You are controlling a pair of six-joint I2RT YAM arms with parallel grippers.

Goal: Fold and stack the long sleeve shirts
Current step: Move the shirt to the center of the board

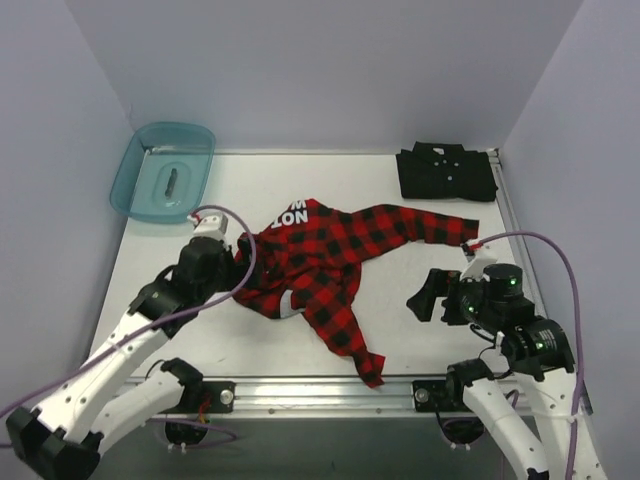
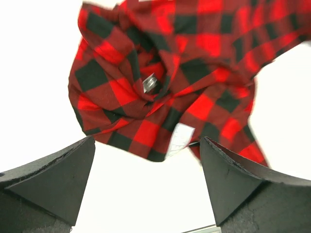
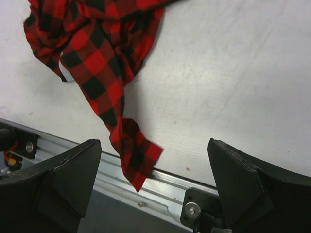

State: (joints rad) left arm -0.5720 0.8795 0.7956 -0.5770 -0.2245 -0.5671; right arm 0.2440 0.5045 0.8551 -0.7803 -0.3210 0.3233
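A white worktop (image 1: 420, 290) is seen across the middle of the top view, enclosed by pale walls. A red-and-black buffalo plaid flannel shirt (image 1: 330, 262) is spread crumpled and unfolded at the centre of the frame. One sleeve is stretched towards the right. The other is run down to the lower centre.

A plain black collared shirt (image 1: 445, 172) is laid folded into a compact rectangle at the upper right corner of the worktop, well apart from the plaid one. A translucent teal plastic bin (image 1: 135, 190) is set at the upper left, and a small dark item (image 1: 170, 183) that cannot be identified is held in it.

The left end effector (image 2: 148, 184) is positioned just beside the left edge of the plaid shirt. Its fingers are spread wide and nothing is gripped between them, the bunched cloth lying beyond the fingertips. The right end effector (image 3: 153, 189) is held over bare worktop at the lower right of the top view, likewise released, with nothing between its fingers.

White block letters (image 1: 290, 213) are shown at the shirt's upper left edge. The cuff (image 3: 138, 162) of the lower sleeve is draped over the metal rail (image 1: 300, 388) at the bottom edge of the worktop. A small grey label (image 2: 149, 83) is visible among the folds in the left wrist view.
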